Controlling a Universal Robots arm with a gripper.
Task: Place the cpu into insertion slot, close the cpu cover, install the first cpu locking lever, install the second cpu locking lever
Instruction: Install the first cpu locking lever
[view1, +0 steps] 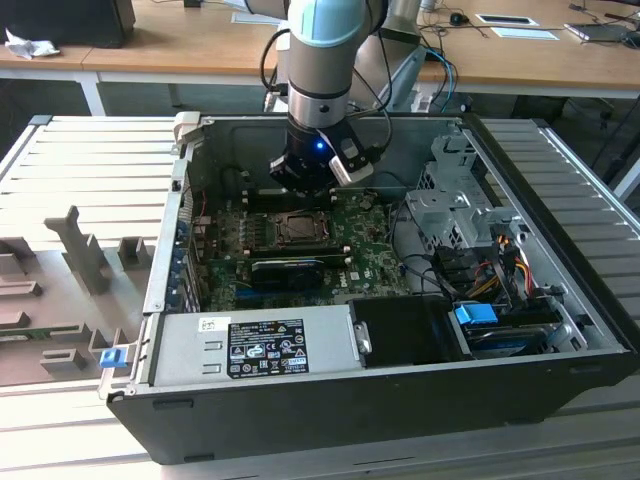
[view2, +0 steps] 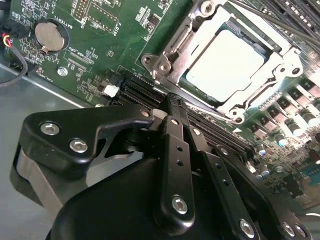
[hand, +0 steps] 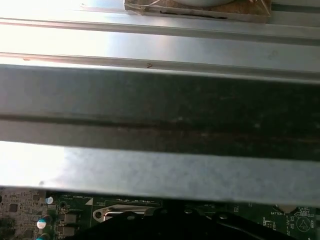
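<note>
Inside the PC case (view1: 400, 405), gripper (view2: 169, 100) hangs just beside the insertion slot (view2: 159, 64), fingers pinched together, holding nothing. Cpu (view2: 225, 62) sits in slot w/ cpu cover (view2: 272, 80) down over it. Prob. first-lever stage; lever positions unclear. Needs exact tip placement, gentle push.

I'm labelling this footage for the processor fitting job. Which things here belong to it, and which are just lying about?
Job: chip, socket, cover, pincer.
Lying about: coin battery, power supply, drive cage, cables.
</note>
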